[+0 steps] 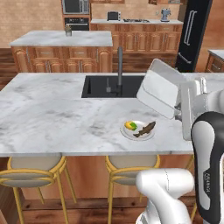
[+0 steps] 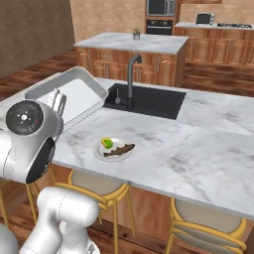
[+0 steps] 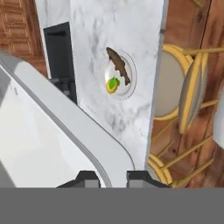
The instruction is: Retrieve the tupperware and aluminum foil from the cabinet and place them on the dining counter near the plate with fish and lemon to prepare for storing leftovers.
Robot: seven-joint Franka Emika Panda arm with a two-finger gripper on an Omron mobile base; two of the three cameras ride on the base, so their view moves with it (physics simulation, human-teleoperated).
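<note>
My gripper (image 3: 111,177) is shut on the rim of the tupperware (image 3: 52,131), a pale grey-white tub. It hangs tilted above the dining counter (image 1: 52,113), to the right of the sink, with its open side towards the base. In the base views the tupperware (image 1: 159,89) (image 2: 69,96) sits just above and beyond the plate with fish and lemon (image 1: 138,130) (image 2: 114,149). The plate with fish and lemon (image 3: 120,74) lies near the counter's front edge. The aluminum foil and the cabinet are out of view.
A black sink (image 1: 100,85) with a tall faucet (image 1: 120,65) is set into the counter behind the plate. Yellow-framed stools (image 1: 33,173) (image 2: 208,223) stand under the front edge. A marble-topped island (image 1: 61,39) stands farther back.
</note>
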